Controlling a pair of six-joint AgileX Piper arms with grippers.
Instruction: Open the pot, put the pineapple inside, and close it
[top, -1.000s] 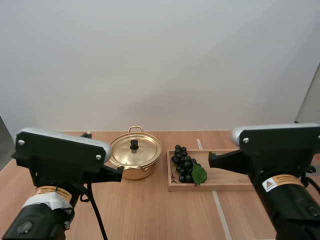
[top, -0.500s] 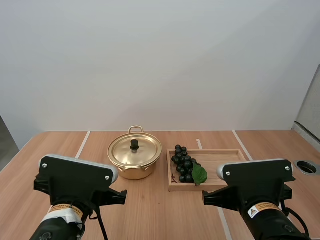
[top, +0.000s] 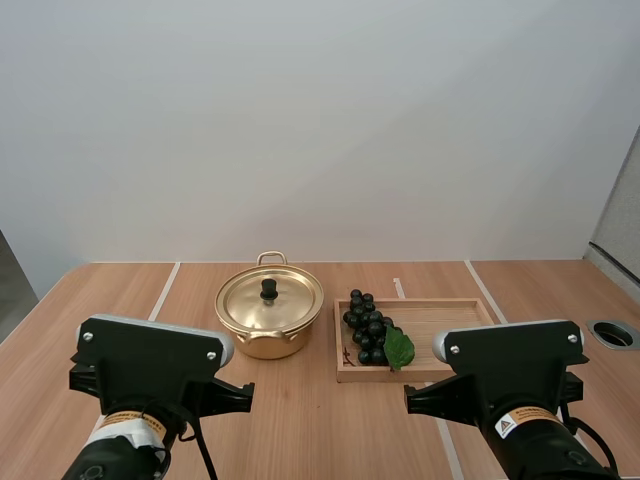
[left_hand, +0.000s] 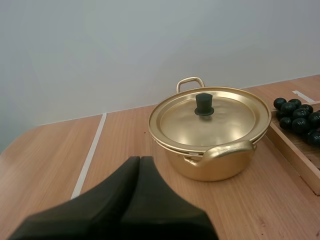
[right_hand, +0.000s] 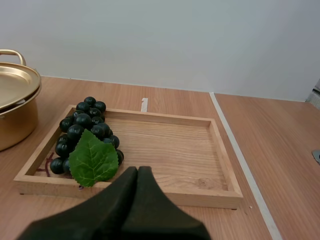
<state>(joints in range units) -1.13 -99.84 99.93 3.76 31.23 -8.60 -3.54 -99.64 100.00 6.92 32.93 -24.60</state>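
Both arms have come down and now barely move; left gripper (left_hand: 140, 172) and right gripper (right_hand: 137, 182) are clenched on nothing; the lid (top: 269, 297) sits on the pot (top: 268, 340); no pineapple, only grapes (top: 368, 328) on the tray (top: 450, 320); this fits either end.

A plain pale wall (top: 320, 120) rises behind a wooden table (top: 300, 420), evenly lit. Pale strips (top: 163, 290) run across the tabletop away from the wall. A round hole (top: 612, 334) is set near the table's right edge.
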